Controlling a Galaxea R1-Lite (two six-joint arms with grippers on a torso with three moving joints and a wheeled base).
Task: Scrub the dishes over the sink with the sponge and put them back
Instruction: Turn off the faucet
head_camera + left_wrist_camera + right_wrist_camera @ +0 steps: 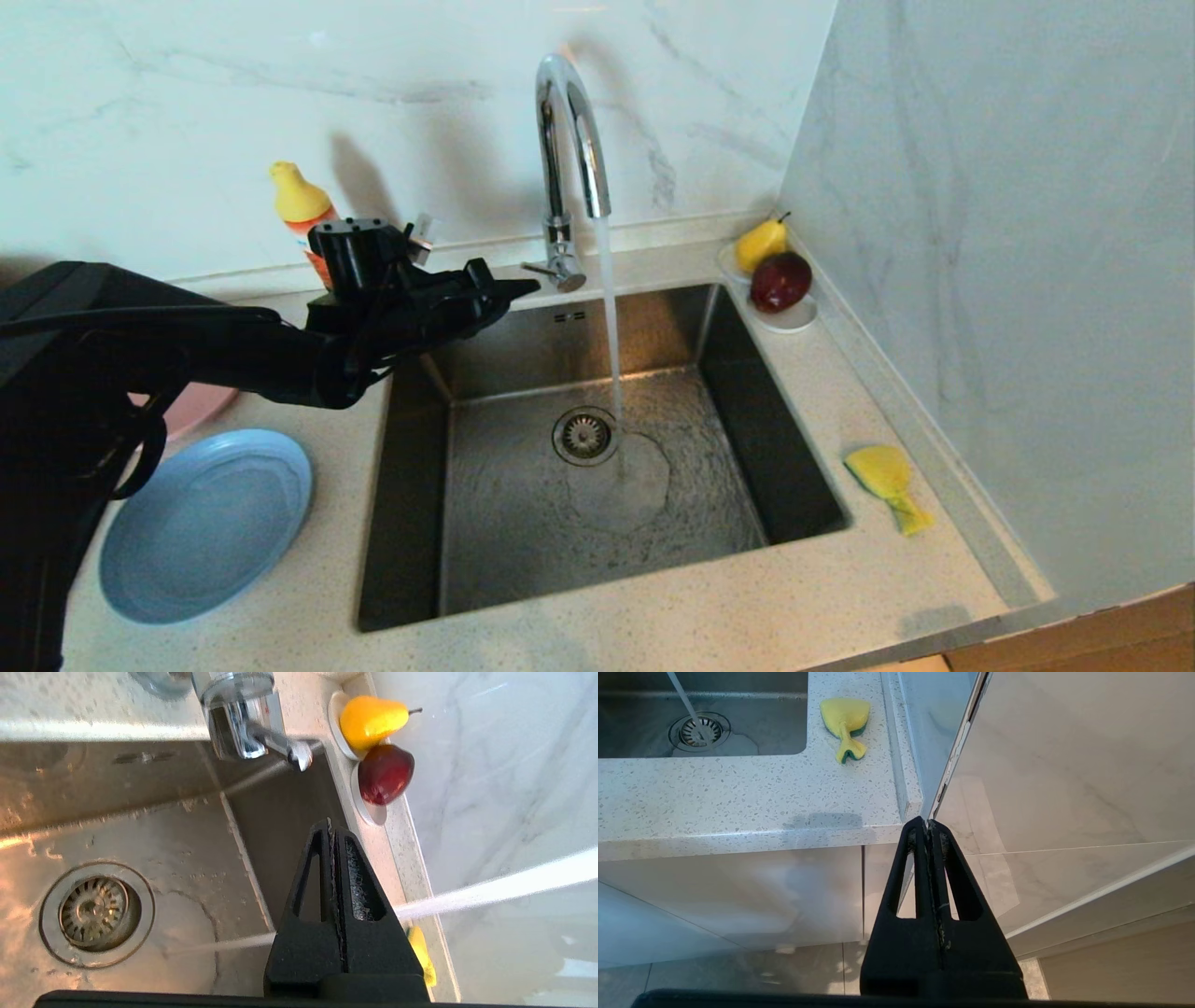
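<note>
On my speckled desk (653, 607), two small white saucers sit at the far right corner and carry a yellow pear (760, 243) and a dark red apple (780, 280), touching each other. A bottle with a yellow cap (301, 207) stands against the marble wall (187, 121) at far left.
</note>
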